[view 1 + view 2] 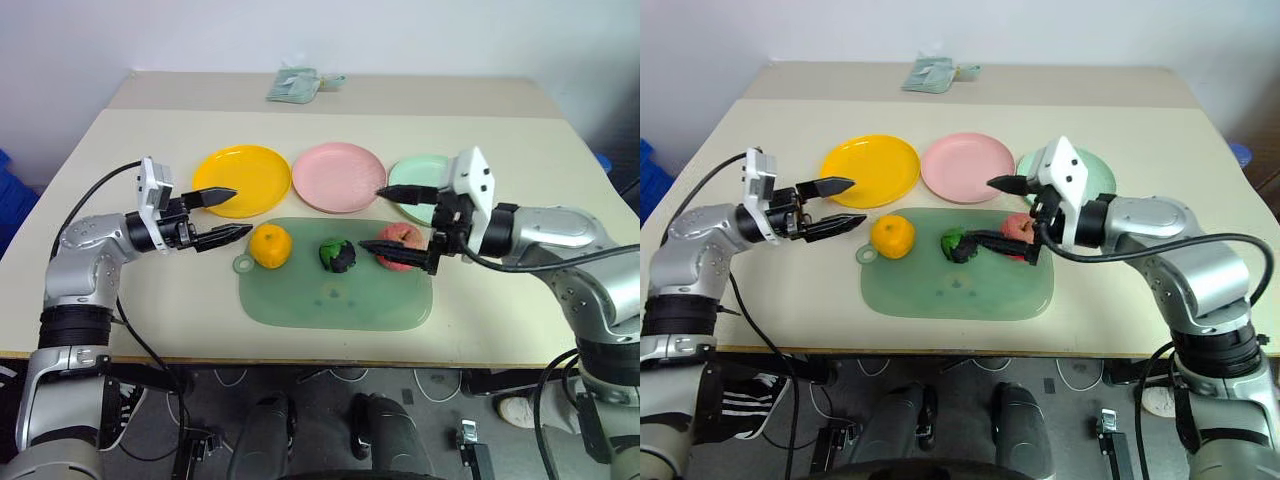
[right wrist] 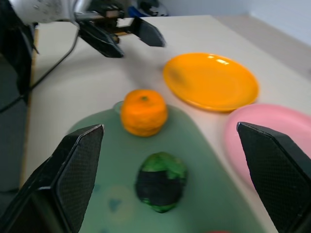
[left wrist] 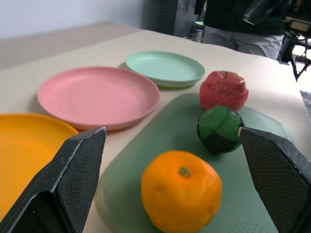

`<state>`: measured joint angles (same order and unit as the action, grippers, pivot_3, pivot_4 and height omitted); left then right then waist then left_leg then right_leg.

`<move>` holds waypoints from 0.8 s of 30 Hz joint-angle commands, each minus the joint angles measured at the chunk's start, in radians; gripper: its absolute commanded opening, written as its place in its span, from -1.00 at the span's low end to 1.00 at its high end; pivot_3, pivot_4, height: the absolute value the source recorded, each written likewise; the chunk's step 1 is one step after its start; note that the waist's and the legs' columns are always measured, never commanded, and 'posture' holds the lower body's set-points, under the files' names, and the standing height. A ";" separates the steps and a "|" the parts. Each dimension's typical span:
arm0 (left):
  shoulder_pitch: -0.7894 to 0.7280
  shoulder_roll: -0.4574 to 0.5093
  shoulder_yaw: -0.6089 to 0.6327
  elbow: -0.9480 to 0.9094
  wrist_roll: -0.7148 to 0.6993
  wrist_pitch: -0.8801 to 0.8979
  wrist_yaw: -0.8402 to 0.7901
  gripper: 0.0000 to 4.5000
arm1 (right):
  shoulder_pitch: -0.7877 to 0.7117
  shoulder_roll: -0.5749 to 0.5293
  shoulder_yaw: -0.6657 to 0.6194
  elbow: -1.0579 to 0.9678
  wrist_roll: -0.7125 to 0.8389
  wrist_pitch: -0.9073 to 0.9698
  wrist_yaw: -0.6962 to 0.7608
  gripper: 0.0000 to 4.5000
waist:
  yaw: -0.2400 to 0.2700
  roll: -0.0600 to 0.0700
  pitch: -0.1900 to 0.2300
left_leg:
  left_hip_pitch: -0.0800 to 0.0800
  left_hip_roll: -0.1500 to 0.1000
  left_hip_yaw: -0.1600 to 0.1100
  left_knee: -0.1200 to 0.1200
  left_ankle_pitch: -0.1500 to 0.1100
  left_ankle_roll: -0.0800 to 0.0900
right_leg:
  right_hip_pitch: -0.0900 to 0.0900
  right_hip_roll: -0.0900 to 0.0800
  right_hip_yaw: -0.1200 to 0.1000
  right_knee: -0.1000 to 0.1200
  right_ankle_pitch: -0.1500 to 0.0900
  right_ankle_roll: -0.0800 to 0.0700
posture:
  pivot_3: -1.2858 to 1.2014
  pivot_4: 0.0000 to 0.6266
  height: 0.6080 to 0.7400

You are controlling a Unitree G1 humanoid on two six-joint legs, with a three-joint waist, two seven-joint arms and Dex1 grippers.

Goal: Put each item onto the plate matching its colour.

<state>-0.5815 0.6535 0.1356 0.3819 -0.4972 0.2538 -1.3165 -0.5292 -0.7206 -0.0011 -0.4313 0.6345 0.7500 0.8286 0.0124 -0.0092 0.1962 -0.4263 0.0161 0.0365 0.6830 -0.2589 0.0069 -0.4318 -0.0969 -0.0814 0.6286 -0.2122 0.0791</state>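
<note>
Hovering both arms over the table, I am still at the reaching step: nothing is picked up and all three plates are sitting bare. The yellow plate [image 1: 241,180], pink plate [image 1: 338,176] and mint green plate [image 1: 418,176] are lined up left to right along the far side of the pale green mat [image 1: 335,296]. On the mat, the orange fruit [image 1: 271,245] is lying at the left, the dark green-and-black lump [image 1: 337,255] in the middle and the red-pink apple [image 1: 401,245] at the right, each apart from its neighbour.

I am holding the left gripper [image 1: 228,214] level with its fingers spread and empty, just left of the orange fruit and pointing toward it; the left wrist view is framing that fruit between the two fingers. The right gripper [image 1: 386,218] is also spread wide and empty, hanging above the apple, with one finger reaching over toward the lump.

Judging from this, I am lining up the left arm for the orange fruit. Next I would need to ease it right until the fingers are straddling the fruit, close on it, then lift and carry it far-left onto the yellow plate, keeping the right arm out of the way.
</note>
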 commanded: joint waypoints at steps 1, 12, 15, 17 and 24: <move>-0.010 -0.006 -0.017 0.022 0.028 -0.039 -0.019 1.00 | -0.008 0.005 -0.031 -0.055 0.022 -0.012 -0.011 0.99 | 0.000 0.000 0.000 | 0.000 0.000 0.000 0.000 0.000 0.000 | 0.000 0.000 0.000 0.000 0.000 0.000 | 0.03 -0.52 1.00; -0.061 -0.054 -0.088 0.043 0.085 -0.060 -0.030 1.00 | 0.042 0.015 -0.032 -0.085 0.017 -0.021 -0.040 0.99 | 0.000 0.000 0.000 | 0.000 0.000 0.000 0.000 0.000 0.000 | 0.000 0.000 0.000 0.000 0.000 0.000 | 0.03 -0.52 1.00; -0.063 -0.060 -0.111 0.029 0.106 -0.067 -0.031 1.00 | 0.045 0.017 -0.036 -0.094 0.022 -0.016 -0.052 0.99 | 0.000 0.000 0.000 | 0.000 0.000 0.000 0.000 0.000 0.000 | 0.000 0.000 0.000 0.000 0.000 0.000 | 0.03 -0.52 1.00; -0.060 -0.060 -0.127 0.020 0.121 -0.064 -0.030 1.00 | 0.049 0.017 -0.041 -0.099 0.029 -0.010 -0.059 0.99 | 0.000 0.000 0.000 | 0.000 0.000 0.000 0.000 0.000 0.000 | 0.000 0.000 0.000 0.000 0.000 0.000 | 0.03 -0.52 1.00; -0.080 -0.078 -0.156 0.054 0.172 -0.089 0.009 1.00 | 0.082 -0.018 -0.038 -0.121 0.021 -0.003 -0.053 0.99 | 0.001 0.000 0.000 | 0.000 0.000 0.000 0.000 0.000 0.000 | 0.000 0.000 0.000 0.000 0.000 0.000 | 0.03 -0.52 1.00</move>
<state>-0.6345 0.5760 -0.0193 0.4352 -0.3375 0.1811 -1.3191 -0.4395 -0.7296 -0.0138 -0.5144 0.6494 0.7553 0.7790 0.0130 -0.0093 0.1961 -0.4262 0.0162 0.0361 0.6834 -0.2588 0.0070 -0.4317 -0.0970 -0.0814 0.6286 -0.2123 0.0790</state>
